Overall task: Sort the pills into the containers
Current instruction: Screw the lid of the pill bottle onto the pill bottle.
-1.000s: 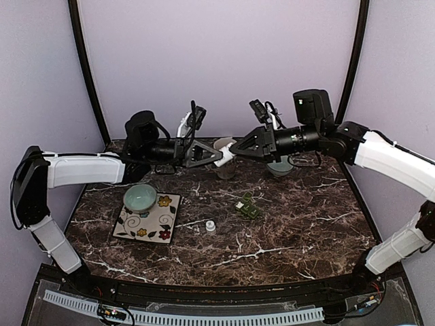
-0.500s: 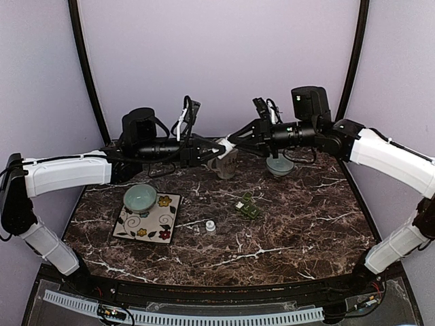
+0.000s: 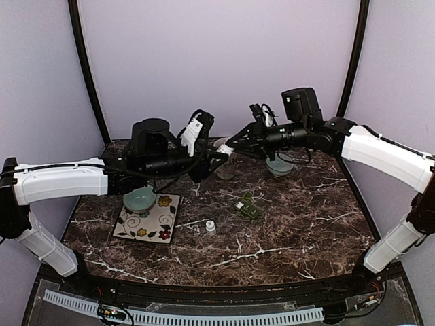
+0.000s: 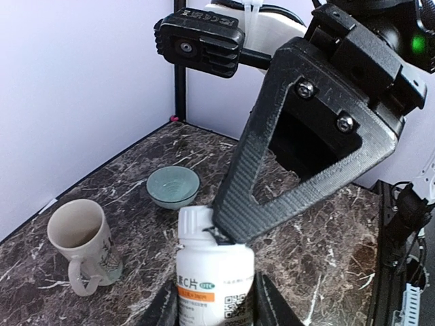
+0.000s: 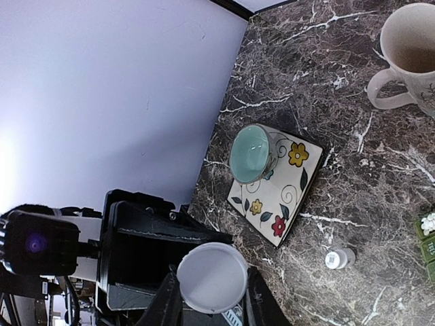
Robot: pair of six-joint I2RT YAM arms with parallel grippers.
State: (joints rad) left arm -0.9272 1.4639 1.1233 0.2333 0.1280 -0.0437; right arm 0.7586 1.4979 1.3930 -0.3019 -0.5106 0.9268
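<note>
The overhead view shows both arms stretched toward the far middle of the marble table (image 3: 306, 224), their tips meeting in the air over a cream mug (image 3: 226, 166). What they hold there is only a white speck.

The left wrist view settles it. The left gripper (image 4: 216, 307) is clenched on the body of a white pill bottle (image 4: 214, 272), and one black finger of the right arm comes in against the bottle's neck. The label carries an orange band, a Chinese character "片", a small green "OTC" mark and a QR code; the rest is too small to read. The far teal bowl (image 4: 173, 187) is seen beyond the mug.

The right wrist view looks at the bottle end-on. The right gripper (image 5: 212, 291) is clamped on the round white cap (image 5: 212, 275).

This view also shows white pills (image 5: 428, 221) in an open compartment of the dark green pill box (image 3: 249, 208), which lies mid-table, to the right of a small white piece (image 3: 211, 227). On the left, a flowered square plate (image 5: 285, 204) bears a second teal bowl (image 5: 250, 153).
</note>
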